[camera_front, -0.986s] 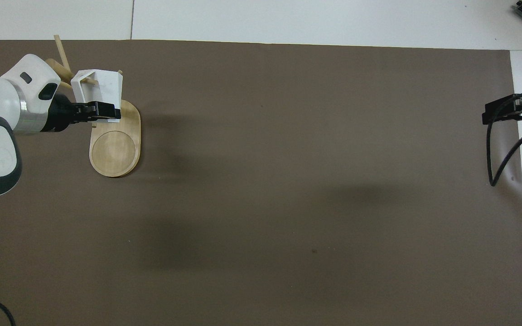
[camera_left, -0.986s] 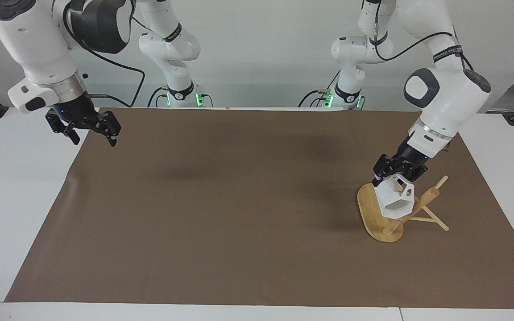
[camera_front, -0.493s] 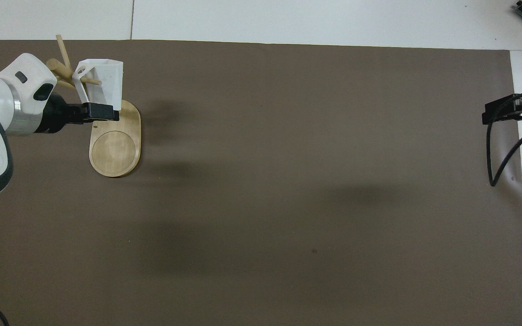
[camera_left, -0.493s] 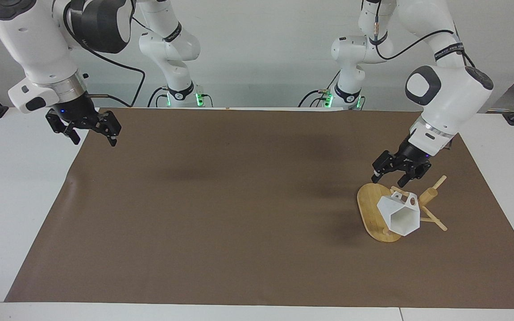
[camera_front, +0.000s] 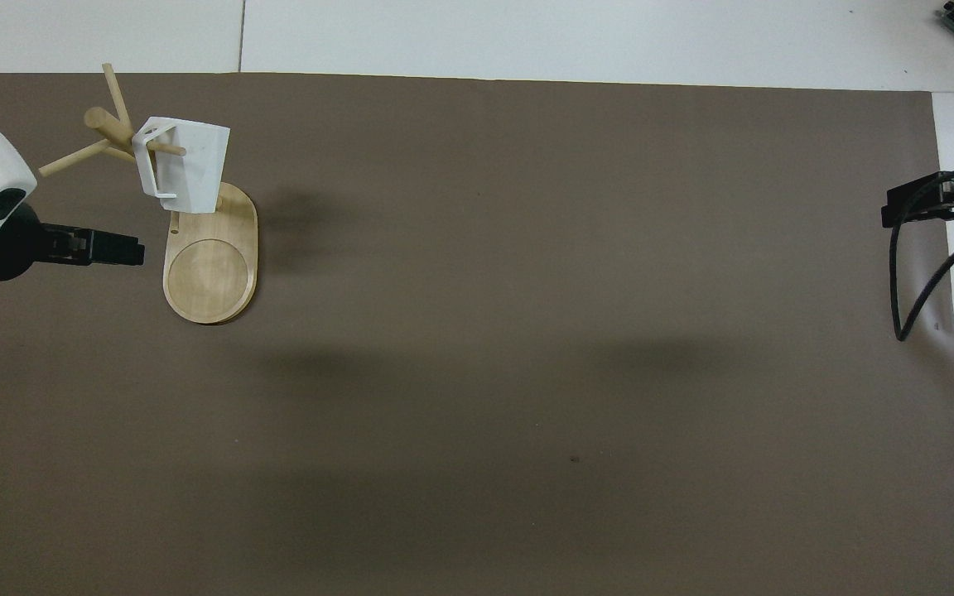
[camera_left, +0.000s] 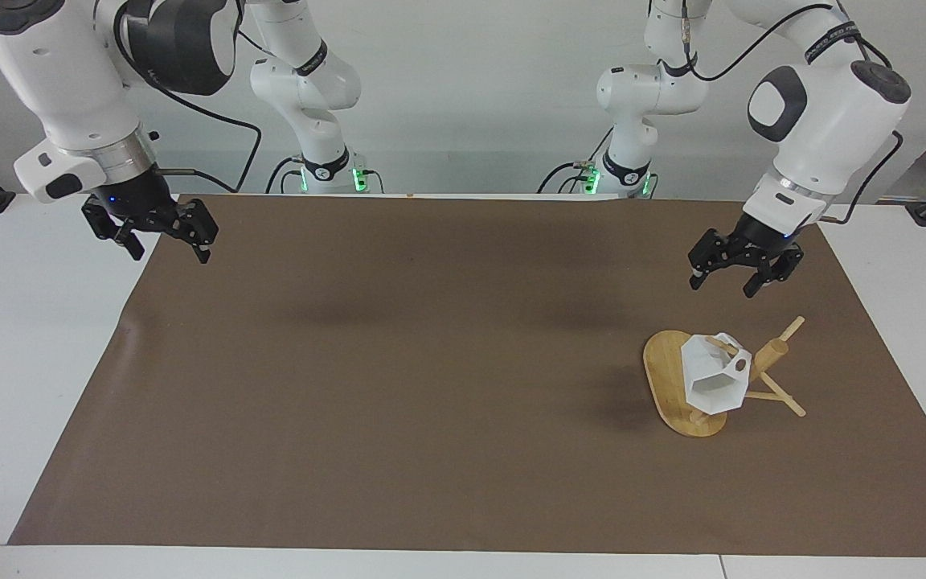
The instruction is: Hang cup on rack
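Left tool [camera_left: 735,281] is hovering wide, empty; right tool [camera_left: 160,236] is waiting, open. Rigid cup [camera_left: 714,379] is hanging by its handle on the rack [camera_left: 668,370]; likely light, best gripped by its wall.

One camera looked from high across the table toward both robots' bases, the other steeply down from above the robots' end, and both, set well back, shared the brown mat [camera_left: 399,362] [camera_front: 527,331] and the rack [camera_left: 684,386] [camera_front: 210,269].

text: none readable | left arm band [camera_left: 829,36]: white lettering, too small to read | right arm dark joint cover [camera_left: 182,48]: faint mark, illegible | brown mat [camera_left: 431,362]: blank
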Tool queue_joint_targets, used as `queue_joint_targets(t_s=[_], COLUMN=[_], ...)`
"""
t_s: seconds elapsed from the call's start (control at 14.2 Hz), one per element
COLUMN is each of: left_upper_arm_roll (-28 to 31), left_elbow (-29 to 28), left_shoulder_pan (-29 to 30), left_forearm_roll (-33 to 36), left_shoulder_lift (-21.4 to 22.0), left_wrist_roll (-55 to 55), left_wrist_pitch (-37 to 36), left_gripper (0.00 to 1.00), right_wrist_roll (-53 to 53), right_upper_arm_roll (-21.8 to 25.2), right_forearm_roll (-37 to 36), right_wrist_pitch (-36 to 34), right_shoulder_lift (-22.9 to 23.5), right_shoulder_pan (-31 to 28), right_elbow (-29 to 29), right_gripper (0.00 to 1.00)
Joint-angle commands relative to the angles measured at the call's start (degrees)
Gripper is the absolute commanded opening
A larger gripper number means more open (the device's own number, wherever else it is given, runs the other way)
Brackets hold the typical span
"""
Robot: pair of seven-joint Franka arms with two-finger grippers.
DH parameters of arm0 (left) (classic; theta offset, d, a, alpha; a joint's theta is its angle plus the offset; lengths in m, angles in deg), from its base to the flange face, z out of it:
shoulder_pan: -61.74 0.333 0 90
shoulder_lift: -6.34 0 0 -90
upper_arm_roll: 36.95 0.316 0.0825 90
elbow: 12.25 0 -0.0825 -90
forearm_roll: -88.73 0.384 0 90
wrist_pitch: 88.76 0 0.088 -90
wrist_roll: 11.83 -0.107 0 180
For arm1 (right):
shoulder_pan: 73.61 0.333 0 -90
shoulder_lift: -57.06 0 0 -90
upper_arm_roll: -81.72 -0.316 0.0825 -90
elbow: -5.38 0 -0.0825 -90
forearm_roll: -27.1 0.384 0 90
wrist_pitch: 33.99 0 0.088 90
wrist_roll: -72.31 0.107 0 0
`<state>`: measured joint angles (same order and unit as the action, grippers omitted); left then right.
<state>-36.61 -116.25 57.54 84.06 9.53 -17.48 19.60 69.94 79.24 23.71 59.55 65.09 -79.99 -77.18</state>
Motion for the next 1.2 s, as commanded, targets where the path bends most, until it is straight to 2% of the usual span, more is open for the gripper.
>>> queue_joint_targets(t_s=[0.0,0.14,0.28,0.56,0.85,1.13], left_upper_arm_roll=[-0.42,-0.42,-0.42,-0.42,-0.42,-0.42], left_elbow=[9.14,16.26,20.93,20.16,14.19,13.39], left_shoulder_pan=[0.95,1.21,1.48,1.48,1.56,1.56], left_forearm_roll=[2.57,2.92,3.36,3.36,3.36,3.71], left_shoulder_lift=[-2.91,-5.81,-7.41,-5.22,-1.35,-1.08], left_wrist_roll=[-1.03,-1.03,-1.03,-0.42,-0.42,-0.33], left_wrist_pitch=[-7.78,-14.37,-19.57,-22.56,-22.58,-22.31], left_gripper=[1.00,1.00,1.00,1.00,1.00,1.00], right_wrist_roll=[0.70,0.70,0.70,0.70,0.70,0.70], right_upper_arm_roll=[-0.16,-0.16,-0.16,-0.16,-0.16,-0.16], right_forearm_roll=[1.11,1.11,1.11,1.11,1.11,1.11], right_wrist_pitch=[-0.11,-0.11,-0.11,-0.11,-0.11,-0.11], right_shoulder_lift=[-0.92,-0.92,-0.92,-0.92,-0.92,-0.92], right_shoulder_pan=[-0.30,-0.30,-0.30,-0.30,-0.30,-0.30], right_elbow=[-0.76,-0.76,-0.76,-0.85,-0.76,-0.85], right_gripper=[1.00,1.00,1.00,1.00,1.00,1.00])
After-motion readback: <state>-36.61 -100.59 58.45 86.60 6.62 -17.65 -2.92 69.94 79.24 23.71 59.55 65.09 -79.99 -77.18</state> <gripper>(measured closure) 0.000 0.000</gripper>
